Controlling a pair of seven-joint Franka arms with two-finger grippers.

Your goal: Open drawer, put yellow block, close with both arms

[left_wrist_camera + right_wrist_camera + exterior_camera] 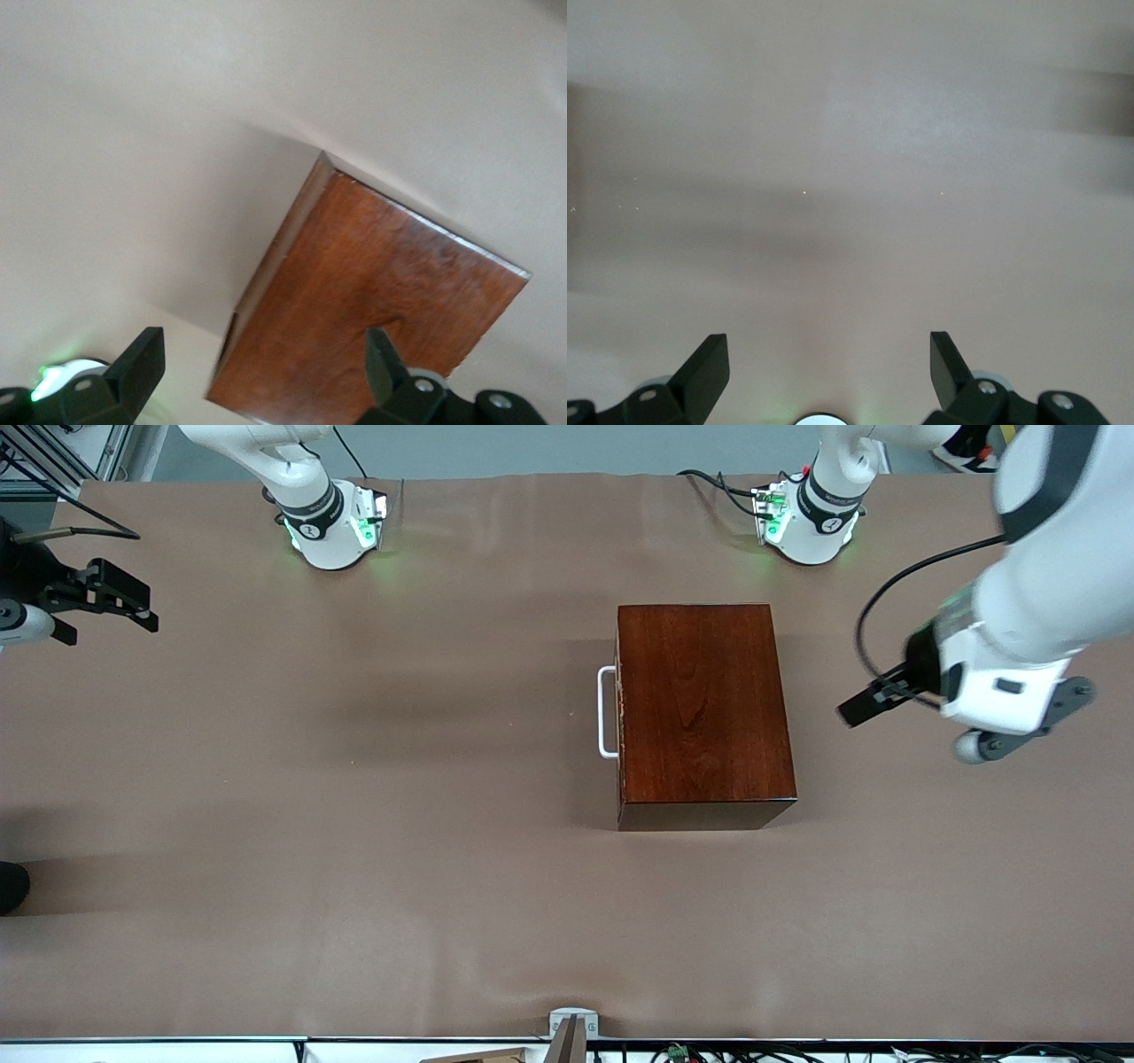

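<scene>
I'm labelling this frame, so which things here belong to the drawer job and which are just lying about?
Job:
- drawer, shut in its dark box, white handle toward the right arm's end
- left claw, open, raised beside the box
- right claw, open, waiting at the table's edge
- yellow block: not in view

Lying about:
- brown table cover

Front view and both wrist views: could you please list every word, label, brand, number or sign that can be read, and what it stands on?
No text can be read in any view.
Right arm's base: a small light mark on its black band, too small to read.
Left arm's base: a similar mark, too small to read.
Box, its white handle and table: no markings.
</scene>
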